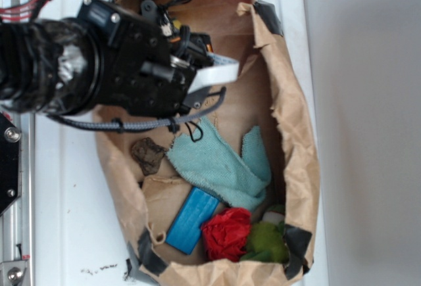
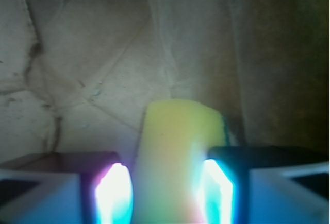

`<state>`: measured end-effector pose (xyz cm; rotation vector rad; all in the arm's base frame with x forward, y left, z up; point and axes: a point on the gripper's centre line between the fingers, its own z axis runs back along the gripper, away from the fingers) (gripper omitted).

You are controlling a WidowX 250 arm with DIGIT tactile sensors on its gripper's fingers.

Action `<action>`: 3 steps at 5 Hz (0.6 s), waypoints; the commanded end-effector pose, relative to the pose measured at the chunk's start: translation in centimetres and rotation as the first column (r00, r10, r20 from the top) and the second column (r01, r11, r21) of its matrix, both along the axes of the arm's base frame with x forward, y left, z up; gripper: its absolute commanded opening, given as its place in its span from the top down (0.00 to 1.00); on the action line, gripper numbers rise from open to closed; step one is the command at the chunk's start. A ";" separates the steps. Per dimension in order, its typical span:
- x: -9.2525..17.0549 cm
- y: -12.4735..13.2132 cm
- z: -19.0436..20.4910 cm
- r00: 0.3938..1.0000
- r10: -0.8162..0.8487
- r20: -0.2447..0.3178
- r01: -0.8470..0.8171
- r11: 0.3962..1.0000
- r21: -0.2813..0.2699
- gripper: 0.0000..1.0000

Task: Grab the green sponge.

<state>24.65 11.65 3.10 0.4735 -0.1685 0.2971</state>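
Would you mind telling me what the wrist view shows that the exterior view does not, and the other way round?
Only the wrist view clearly shows the green sponge, yellow with a thin green edge, standing between the gripper fingers. Only the exterior view shows the teal cloth, blue block, red crumpled item, green fuzzy lump, dark lump and the arm. Both show the crumpled brown paper bag.

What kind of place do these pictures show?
Probably a robot test bench, not a home: a taped brown paper bag of assorted items, such as a teal cloth and blue block, lies on a white surface beside a metal rail.
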 end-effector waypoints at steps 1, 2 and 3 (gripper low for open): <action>0.1 0.2 0.9 0.999 0.013 0.035 -0.013 1.000 -0.006 1.00; 0.2 0.2 1.0 0.999 0.013 0.040 -0.012 1.000 -0.011 1.00; 0.2 0.3 1.1 0.999 0.014 0.043 -0.014 1.000 -0.010 1.00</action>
